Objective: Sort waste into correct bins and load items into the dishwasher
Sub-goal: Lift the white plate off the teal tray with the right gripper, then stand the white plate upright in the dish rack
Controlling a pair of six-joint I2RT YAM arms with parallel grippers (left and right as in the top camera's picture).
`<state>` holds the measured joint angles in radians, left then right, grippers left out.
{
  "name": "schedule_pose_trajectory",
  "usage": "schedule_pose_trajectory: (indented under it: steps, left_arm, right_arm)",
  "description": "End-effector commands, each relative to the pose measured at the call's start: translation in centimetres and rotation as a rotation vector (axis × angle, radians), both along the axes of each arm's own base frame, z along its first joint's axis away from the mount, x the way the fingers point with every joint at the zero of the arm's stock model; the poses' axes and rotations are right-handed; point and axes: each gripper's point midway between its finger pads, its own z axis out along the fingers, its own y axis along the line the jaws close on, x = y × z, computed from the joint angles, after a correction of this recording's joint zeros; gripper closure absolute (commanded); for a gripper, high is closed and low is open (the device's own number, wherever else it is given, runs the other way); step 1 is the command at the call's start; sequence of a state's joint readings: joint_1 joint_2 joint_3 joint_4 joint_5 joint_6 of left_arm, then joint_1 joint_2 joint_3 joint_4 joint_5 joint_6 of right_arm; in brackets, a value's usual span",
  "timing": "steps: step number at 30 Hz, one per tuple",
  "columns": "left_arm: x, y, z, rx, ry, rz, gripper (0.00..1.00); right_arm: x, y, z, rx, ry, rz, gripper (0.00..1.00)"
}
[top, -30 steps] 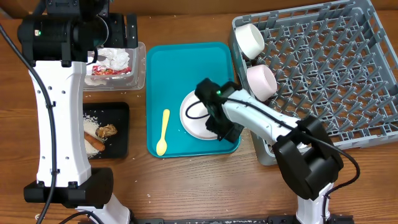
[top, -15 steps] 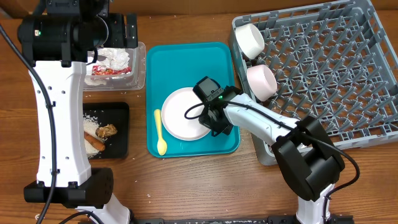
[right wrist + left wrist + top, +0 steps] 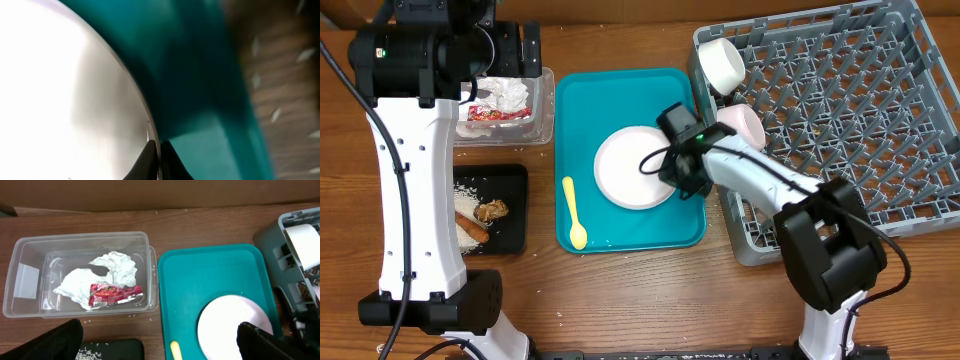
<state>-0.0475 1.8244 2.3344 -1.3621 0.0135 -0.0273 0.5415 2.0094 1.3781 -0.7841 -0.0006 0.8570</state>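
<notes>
Waste lies at the far left: crumpled white paper napkins (image 3: pixel 100 277) and a red snack wrapper (image 3: pixel 115 293) in the clear plastic rectangular tub (image 3: pixel 150 270). White rice grains (image 3: pixel 470 190), a brown sausage-like stick (image 3: pixel 472 230) and a brown crumbly clump (image 3: pixel 492 210) are in the shallow black rectangular tray (image 3: pixel 515 235). The left gripper (image 3: pixel 157 330) hangs above the tub's near side, its 2 fingers spread wide and holding nothing.

On the teal serving tray (image 3: pixel 620 95) a pale yellow spoon (image 3: pixel 573 212) lies just beside the large round white plate (image 3: pixel 632 167). The right gripper (image 3: pixel 685 172) is at the plate's right edge, and the wrist view shows its 2 fingertips pinching the thin rim. Just beyond it, a pale pink round bowl (image 3: pixel 745 125) and a white round bowl (image 3: pixel 722 62) rest in the left side of the grey plastic dish rack (image 3: pixel 860 120).

Risk, as I judge it: so slim a hold on a wide plate may slip as it lifts. The plate may also catch the tray's raised lip or the rack wall, and the swing could knock the pink bowl.
</notes>
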Motion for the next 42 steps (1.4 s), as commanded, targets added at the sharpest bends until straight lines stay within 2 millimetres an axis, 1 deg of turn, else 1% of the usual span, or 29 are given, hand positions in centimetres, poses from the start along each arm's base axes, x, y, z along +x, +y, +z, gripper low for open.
schedule_pose_trajectory:
  steps: [1, 5, 10, 15, 20, 24, 28, 32, 34, 36, 38, 42]
  left_arm:
    - [0.1, 0.1, -0.1, 0.003, 0.0, 0.006, 0.0]
    - [0.1, 0.1, -0.1, 0.003, 0.0, 0.006, 0.0]
    - [0.1, 0.1, -0.1, 0.003, 0.0, 0.007, 0.0]
    - [0.1, 0.1, -0.1, 0.003, 0.0, 0.006, 0.0]
    - [0.1, 0.1, -0.1, 0.003, 0.0, 0.007, 0.0]
    - [0.1, 0.1, -0.1, 0.003, 0.0, 0.006, 0.0]
    - [0.1, 0.1, -0.1, 0.003, 0.0, 0.007, 0.0]
    - [0.1, 0.1, -0.1, 0.003, 0.0, 0.007, 0.0]
    - [0.1, 0.1, -0.1, 0.003, 0.0, 0.006, 0.0]
    - [0.1, 0.1, -0.1, 0.003, 0.0, 0.006, 0.0]
    - [0.1, 0.1, -0.1, 0.003, 0.0, 0.006, 0.0]
    - [0.1, 0.1, -0.1, 0.003, 0.0, 0.006, 0.0]
  right_arm:
    - [3.8, -1.4, 2.5, -0.018, -0.092, 0.076, 0.96]
    - [6.0, -2.5, 5.7, -0.073, -0.15, 0.13, 0.96]
    - [8.0, -4.1, 10.5, -0.195, -0.232, 0.151, 0.96]
    - [9.2, -5.8, 14.4, -0.294, -0.297, 0.118, 0.96]
    - [10.0, -7.1, 18.1, -0.363, -0.363, 0.083, 0.96]
    - [10.6, -8.3, 21.3, -0.439, -0.436, 0.093, 0.96]
    - [10.7, -10.0, 24.2, -0.526, -0.503, 0.054, 0.96]
    - [10.4, -11.9, 26.5, -0.619, -0.552, 0.001, 0.96]
    - [10.4, -12.7, 27.4, -0.683, -0.568, 0.008, 0.96]
    - [10.4, -13.8, 28.6, -0.769, -0.586, 0.002, 0.96]
    - [10.2, -15.3, 30.1, -0.882, -0.608, -0.04, 0.96]
    - [9.3, -18.1, 33.6, -1.112, -0.654, -0.168, 0.96]
